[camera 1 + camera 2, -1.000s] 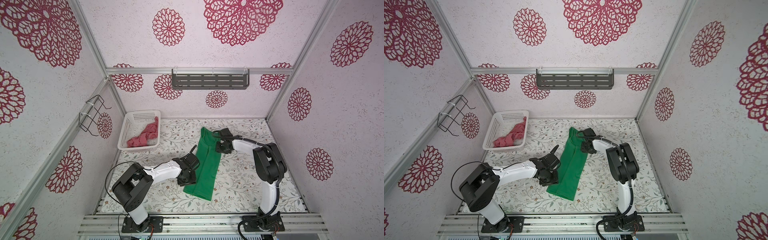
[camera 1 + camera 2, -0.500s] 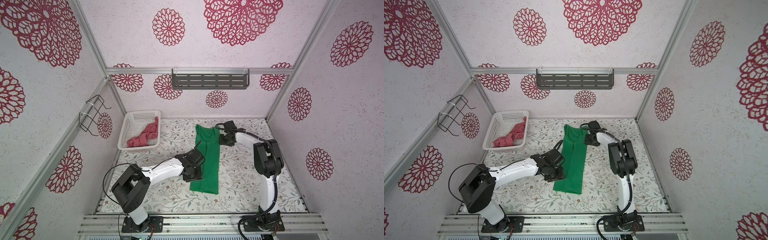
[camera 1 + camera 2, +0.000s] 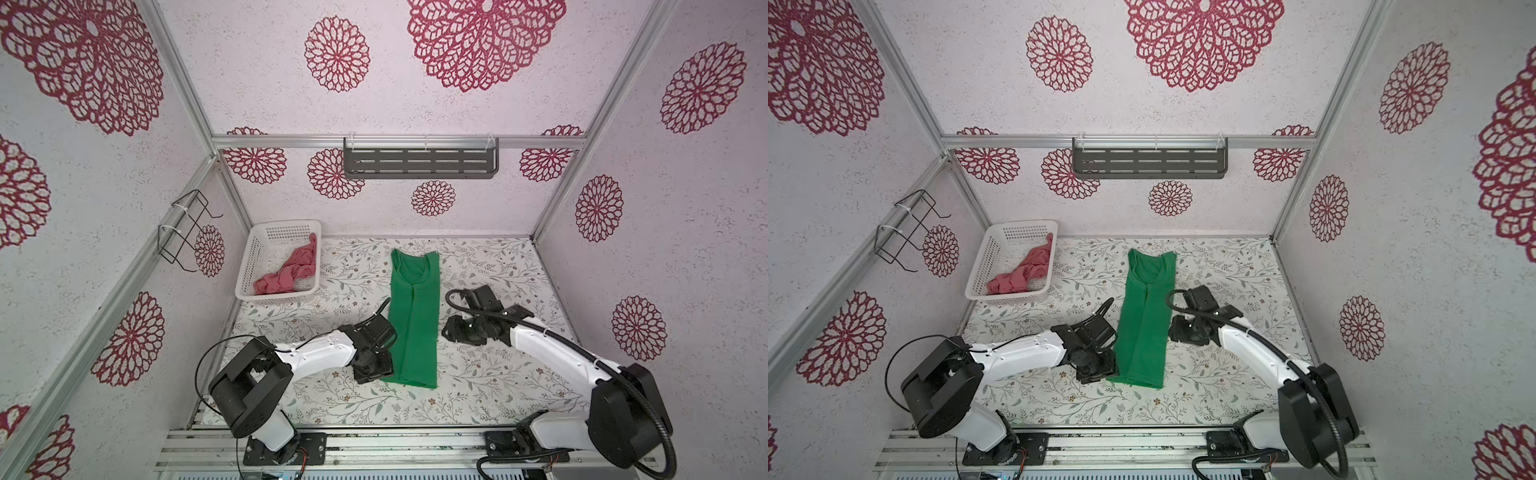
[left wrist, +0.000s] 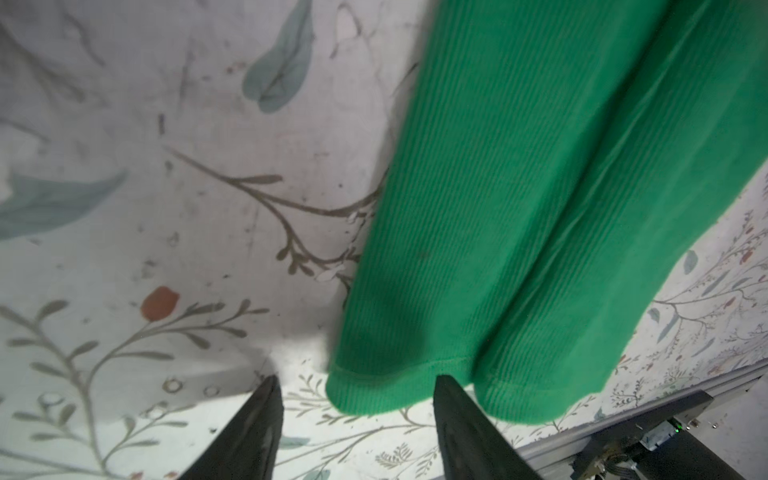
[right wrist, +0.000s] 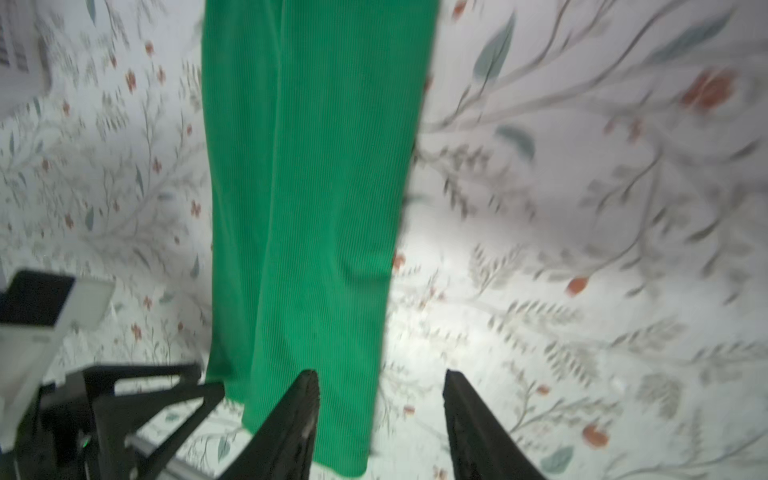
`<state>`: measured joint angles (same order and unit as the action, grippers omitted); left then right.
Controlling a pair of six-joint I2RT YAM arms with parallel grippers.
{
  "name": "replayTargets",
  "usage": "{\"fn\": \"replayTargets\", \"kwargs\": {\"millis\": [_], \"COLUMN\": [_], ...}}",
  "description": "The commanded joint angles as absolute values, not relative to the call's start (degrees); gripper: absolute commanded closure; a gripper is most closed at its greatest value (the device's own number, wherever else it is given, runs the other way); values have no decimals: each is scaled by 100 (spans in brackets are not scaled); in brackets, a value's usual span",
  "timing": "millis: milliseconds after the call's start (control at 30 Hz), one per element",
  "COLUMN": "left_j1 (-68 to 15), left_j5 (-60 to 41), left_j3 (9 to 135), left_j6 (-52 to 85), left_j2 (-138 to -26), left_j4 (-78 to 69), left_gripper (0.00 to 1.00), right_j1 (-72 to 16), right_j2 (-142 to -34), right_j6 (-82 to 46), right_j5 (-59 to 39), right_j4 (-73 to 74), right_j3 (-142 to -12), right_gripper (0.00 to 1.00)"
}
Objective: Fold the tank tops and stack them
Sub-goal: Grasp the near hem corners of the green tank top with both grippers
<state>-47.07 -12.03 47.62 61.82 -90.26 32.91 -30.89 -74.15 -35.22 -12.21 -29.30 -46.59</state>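
Green ribbed cloth tank top (image 3: 413,320) lies folded into a long strip mid-counter (image 3: 498,374). It looks soft and limp, so we'd pinch both layers at the hem corners. Left gripper (image 4: 355,380) and right gripper (image 5: 381,374) stand apart, empty, flanking it; the dusty pink tank top (image 3: 291,272) sits crumpled in the white perforated basket (image 3: 249,266).

Pale walls (image 3: 395,112) with crimson rosettes (image 3: 336,54), grey slotted shelf (image 3: 419,163), black wire rack (image 3: 187,232), leaf-printed floor (image 3: 498,266)

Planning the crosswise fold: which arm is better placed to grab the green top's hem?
Left, likely: left gripper open at the hem of the green tank top; right gripper sits beside its middle.
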Motion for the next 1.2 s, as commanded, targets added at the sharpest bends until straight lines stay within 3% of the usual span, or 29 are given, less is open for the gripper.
{"fn": "replayTargets", "kwargs": {"millis": [0,267,400,633,933,1167], "left_j1": [-4676,-4700,-4720,-4743,-4750,-4841], "left_j5": [-1329,-1535,-1505,-1449,-1288,-1222], "left_j3": [4471,4026,3947,3961,4276,4632], "left_j6": [6489,6871,6943,6939,6720,6554], "left_j2": [-8775,-8955,-9018,-9035,-9082,-8965], "left_j4": [2991,2230,2215,2360,2739,3253], "left_gripper": [38,48,58,70,98,100], "right_j1": [-3529,-3892,-3985,-4187,-4263,-4278], "right_j2": [-6970,-6677,-6815,-7162,-7126,-6787], "right_j6": [-4626,-5514,-5763,-5740,-5558,-5328], "right_j5": [-1701,-2196,-2379,-2243,-2077,-1951], "right_j4": [-2614,-1313,-789,-780,-1220,-2190], "right_j3": [-4076,-2961,-2650,-2586,-2865,-3158], "right_gripper": [49,50,51,55,90,100]}}
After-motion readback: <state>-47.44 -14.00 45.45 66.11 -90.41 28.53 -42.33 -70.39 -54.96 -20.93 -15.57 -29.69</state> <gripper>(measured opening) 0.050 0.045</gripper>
